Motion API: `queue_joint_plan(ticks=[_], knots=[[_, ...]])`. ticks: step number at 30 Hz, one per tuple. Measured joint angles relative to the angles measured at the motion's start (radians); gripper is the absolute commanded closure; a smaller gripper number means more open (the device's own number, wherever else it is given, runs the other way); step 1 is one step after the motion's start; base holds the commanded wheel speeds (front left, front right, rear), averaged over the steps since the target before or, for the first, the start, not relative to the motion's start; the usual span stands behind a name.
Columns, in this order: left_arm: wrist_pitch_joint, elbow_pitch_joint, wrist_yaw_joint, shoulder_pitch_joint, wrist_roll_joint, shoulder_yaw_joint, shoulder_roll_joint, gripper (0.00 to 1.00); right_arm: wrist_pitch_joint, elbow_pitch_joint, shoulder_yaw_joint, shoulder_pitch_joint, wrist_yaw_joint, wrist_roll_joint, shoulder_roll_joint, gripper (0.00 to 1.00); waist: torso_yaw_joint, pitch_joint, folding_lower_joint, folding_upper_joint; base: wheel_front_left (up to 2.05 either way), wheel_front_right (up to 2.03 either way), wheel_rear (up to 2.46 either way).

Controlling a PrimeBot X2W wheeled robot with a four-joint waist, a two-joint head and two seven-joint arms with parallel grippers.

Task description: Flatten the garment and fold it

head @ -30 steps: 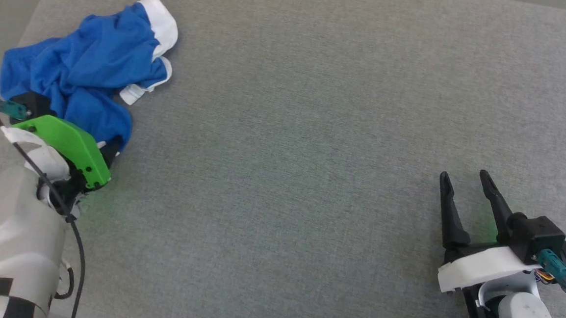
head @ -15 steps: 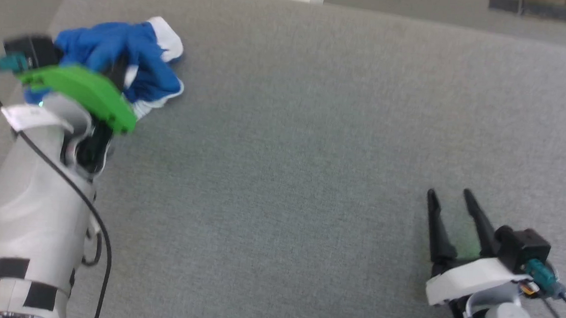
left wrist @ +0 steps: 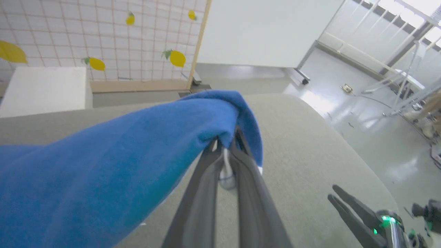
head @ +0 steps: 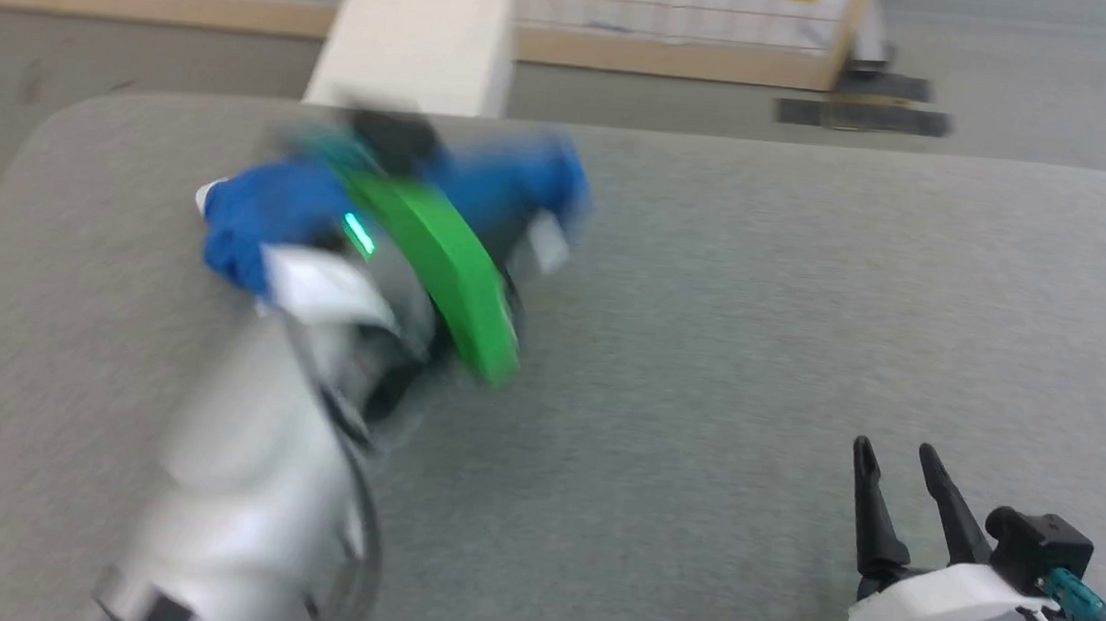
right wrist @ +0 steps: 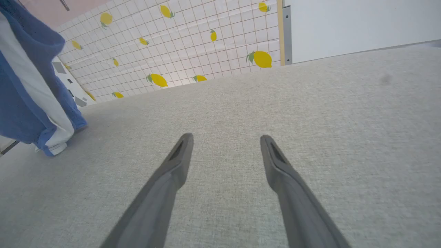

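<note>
The garment [left wrist: 120, 155] is bright blue fabric, and my left gripper [left wrist: 225, 143] is shut on a fold of it. In the left wrist view the cloth drapes over the closed fingers and trails down to the left. The head view is blurred: blue cloth [head: 261, 221] bunches around my raised left arm with its green wrist plate [head: 440, 265], above the left-centre of the grey table [head: 707, 310]. The right wrist view has the garment [right wrist: 20, 103] hanging at the left, white stripe showing, its lower end near the table. My right gripper [head: 895, 456] is open and empty at the front right.
A white box [head: 416, 43] stands on the floor just beyond the table's far edge. Behind it is a tiled panel with yellow lemons [left wrist: 103, 34]. The table's rounded right corner drops to a shiny floor [left wrist: 361, 113]. Bare grey surface lies between the two grippers.
My left gripper closed on the garment, lifted it off the table and swung it right toward the middle. The head camera tilted up. The right gripper stayed open and rose a little.
</note>
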Motion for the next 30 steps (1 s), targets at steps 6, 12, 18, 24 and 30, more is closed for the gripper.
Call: queue_joint_plan(ticks=[6,12,18,24,30], knots=[[0.102,0.058,0.0,0.175,-0.008,-0.157,-0.063,1.0,0.0,-0.013,-0.029,0.015,0.0,0.001,-0.001,0.0,-0.096,-0.013,0.0,0.0,0.0,0.0,0.0],[0.134,0.112,0.001,0.237,-0.031,-0.209,-0.099,0.0,0.0,-0.015,-0.027,0.015,0.0,0.012,0.0,0.0,-0.156,-0.018,0.0,0.0,0.0,0.0,0.0],[0.0,0.026,0.003,0.195,-0.086,-0.075,-0.102,0.0,0.0,-0.012,-0.022,0.016,0.0,0.027,-0.001,0.0,-0.132,-0.026,0.0,0.0,0.0,0.0,0.0],[-0.329,-0.038,0.072,0.169,0.133,0.039,0.073,0.0,0.0,-0.002,-0.007,0.017,0.0,0.034,0.0,0.0,-0.075,-0.057,0.0,0.0,0.0,0.0,0.0],[-0.571,-0.051,0.187,0.341,0.273,0.121,0.162,0.0,0.0,0.034,0.01,0.028,0.0,0.041,-0.001,0.0,-0.04,-0.111,0.0,-0.0001,0.0,0.0,0.0]])
